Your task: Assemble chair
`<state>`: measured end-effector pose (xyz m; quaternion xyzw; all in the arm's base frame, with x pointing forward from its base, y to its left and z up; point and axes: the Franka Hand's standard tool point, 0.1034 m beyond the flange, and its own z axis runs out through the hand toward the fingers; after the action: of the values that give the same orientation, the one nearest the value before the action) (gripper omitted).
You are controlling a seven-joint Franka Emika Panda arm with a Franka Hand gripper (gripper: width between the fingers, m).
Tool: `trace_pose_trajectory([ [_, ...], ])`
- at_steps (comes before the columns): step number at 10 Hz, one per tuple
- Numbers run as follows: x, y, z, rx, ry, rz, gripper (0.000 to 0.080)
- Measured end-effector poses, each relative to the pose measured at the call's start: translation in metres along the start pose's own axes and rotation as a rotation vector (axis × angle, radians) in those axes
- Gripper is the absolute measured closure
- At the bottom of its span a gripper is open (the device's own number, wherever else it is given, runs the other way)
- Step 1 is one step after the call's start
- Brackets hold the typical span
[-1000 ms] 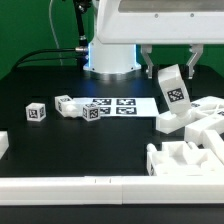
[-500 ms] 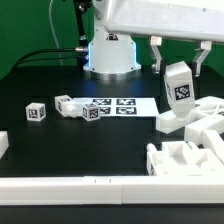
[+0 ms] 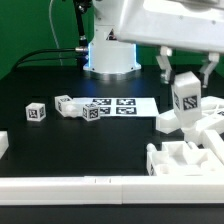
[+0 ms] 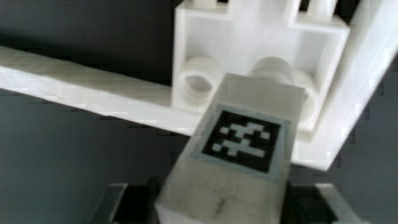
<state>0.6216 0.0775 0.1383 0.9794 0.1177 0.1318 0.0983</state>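
Note:
My gripper (image 3: 187,68) is shut on a white chair block (image 3: 187,98) with a black-and-white tag and holds it above the table at the exterior view's right. Below it lie more white chair parts (image 3: 205,125), and a bigger notched slab (image 3: 185,160) lies nearer the front. In the wrist view the held block (image 4: 240,140) hangs between the dark fingers (image 4: 125,200). Beneath it is a white slab (image 4: 267,45) with two round sockets. Three small tagged cubes (image 3: 65,105) lie at the exterior view's left.
The marker board (image 3: 125,105) lies at the table's middle in front of the robot base (image 3: 110,55). A long white border rail (image 3: 80,185) runs along the front edge. A white bar (image 4: 71,85) crosses the wrist view under the block.
My gripper has moved toward the exterior view's right and a little lower, carrying the tagged block with it over the pile of white parts.

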Motion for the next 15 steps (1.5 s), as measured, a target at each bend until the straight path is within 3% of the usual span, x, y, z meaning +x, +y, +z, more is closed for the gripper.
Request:
trace_pose_trajectory([
  [2, 0.011, -0.01, -0.001, -0.025, 0.02, -0.066, 0.0484],
  [7, 0.012, -0.011, 0.0, -0.018, 0.027, -0.081, 0.0484],
  [9, 0.03, -0.013, -0.001, -0.011, 0.169, -0.112, 0.0484],
  [10, 0.032, -0.008, -0.003, -0.017, 0.175, -0.129, 0.0484],
  [14, 0.031, -0.011, -0.001, -0.006, 0.171, -0.131, 0.0484],
  [15, 0.026, -0.012, 0.008, -0.009, 0.161, -0.136, 0.0484],
])
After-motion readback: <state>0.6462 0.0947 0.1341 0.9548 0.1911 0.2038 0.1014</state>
